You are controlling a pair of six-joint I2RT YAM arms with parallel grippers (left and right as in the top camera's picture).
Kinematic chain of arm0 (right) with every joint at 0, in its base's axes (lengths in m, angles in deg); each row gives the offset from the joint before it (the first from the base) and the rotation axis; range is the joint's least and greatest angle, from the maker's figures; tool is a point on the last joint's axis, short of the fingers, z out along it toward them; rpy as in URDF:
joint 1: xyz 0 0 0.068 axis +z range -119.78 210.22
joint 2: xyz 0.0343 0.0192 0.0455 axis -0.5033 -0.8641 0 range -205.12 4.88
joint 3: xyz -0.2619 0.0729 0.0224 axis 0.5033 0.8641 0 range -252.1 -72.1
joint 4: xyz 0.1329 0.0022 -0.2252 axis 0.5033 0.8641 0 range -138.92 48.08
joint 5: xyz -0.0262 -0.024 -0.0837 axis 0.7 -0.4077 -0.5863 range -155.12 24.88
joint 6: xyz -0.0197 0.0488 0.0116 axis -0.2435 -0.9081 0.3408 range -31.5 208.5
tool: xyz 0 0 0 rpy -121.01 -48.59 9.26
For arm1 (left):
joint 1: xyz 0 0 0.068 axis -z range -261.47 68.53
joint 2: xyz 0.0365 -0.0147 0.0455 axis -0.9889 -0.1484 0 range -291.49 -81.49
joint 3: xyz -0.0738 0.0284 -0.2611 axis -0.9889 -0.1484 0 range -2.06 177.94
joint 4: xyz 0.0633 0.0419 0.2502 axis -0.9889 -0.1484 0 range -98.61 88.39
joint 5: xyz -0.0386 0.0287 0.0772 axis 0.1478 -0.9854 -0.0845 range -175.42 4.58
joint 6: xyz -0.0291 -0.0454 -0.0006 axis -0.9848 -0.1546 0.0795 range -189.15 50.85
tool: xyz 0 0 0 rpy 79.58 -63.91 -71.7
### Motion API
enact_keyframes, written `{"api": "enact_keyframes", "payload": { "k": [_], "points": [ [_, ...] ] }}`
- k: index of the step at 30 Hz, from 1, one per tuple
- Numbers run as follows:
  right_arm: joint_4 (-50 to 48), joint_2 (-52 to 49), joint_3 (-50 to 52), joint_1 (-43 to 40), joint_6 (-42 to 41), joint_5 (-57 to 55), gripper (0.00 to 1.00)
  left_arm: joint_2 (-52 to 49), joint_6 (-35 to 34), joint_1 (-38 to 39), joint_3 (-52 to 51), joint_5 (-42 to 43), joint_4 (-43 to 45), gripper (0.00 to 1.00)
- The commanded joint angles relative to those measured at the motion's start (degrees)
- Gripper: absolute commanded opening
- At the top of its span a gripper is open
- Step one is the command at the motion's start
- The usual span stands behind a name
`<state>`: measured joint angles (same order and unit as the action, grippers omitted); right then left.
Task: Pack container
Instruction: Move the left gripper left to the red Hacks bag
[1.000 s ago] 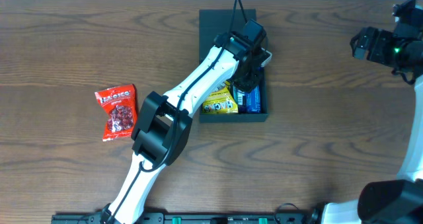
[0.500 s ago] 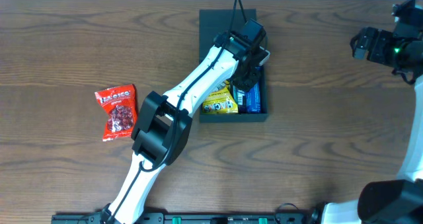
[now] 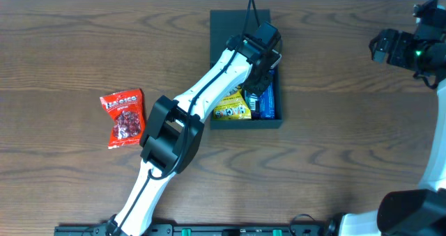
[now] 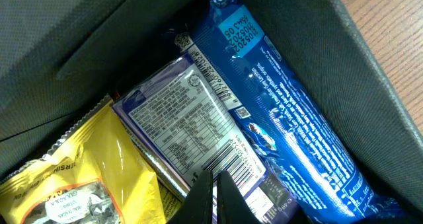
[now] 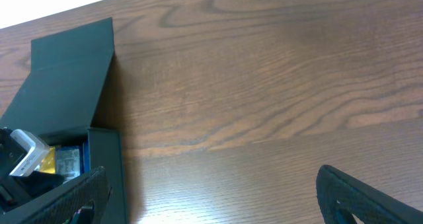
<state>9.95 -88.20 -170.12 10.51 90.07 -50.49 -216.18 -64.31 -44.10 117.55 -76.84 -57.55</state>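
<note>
Left gripper [image 4: 213, 199] inside box [image 3: 230, 26], fingers nearly together over silver packet [image 4: 188, 121]; right gripper [image 5: 211, 199] at three o'clock, spread wide, empty.

Dark teal-black square cardboard box [image 3: 247, 123], lid open, upper centre, w/ left gripper [image 3: 263, 72] inside by yellow packet [image 3: 230, 111] & blue packet [image 3: 268, 104]; red snack packet [image 3: 122, 118] well apart, centre left.

My left arm [image 3: 209, 90] stretches diagonally forward, wrist tipped down, left gripper [image 4: 215, 192] with fingertips pressed together, while my right arm [image 3: 433, 55] sits off to the side, right gripper [image 5: 211, 207] spread wide
</note>
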Motion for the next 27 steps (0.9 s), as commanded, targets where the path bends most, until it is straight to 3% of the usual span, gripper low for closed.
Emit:
{"api": "enact_keyframes", "payload": {
  "k": [1,10,15,18,27],
  "points": [
    [-0.1,-0.2,0.3,-0.5,0.9,0.6,0.99,-2.4,-1.0,-0.3,0.5,-2.6,-0.6,0.06],
    [-0.2,-0.2,0.3,-0.5,0.9,0.7,0.99,2.0,-2.3,-0.3,5.4,-1.2,-2.2,0.06],
    [-0.3,-0.2,0.3,-0.5,0.8,0.7,0.99,9.4,-4.9,-1.7,9.7,-10.7,-5.8,0.06],
    [-0.4,-0.2,0.3,-0.5,0.8,0.7,0.99,13.7,-6.7,-5.7,9.7,-15.1,-10.2,0.06],
    [-3.4,-0.2,0.3,-0.5,0.8,2.0,0.99,14.8,-12.2,-21.7,8.0,-14.8,-25.2,0.06]
  ]
}}
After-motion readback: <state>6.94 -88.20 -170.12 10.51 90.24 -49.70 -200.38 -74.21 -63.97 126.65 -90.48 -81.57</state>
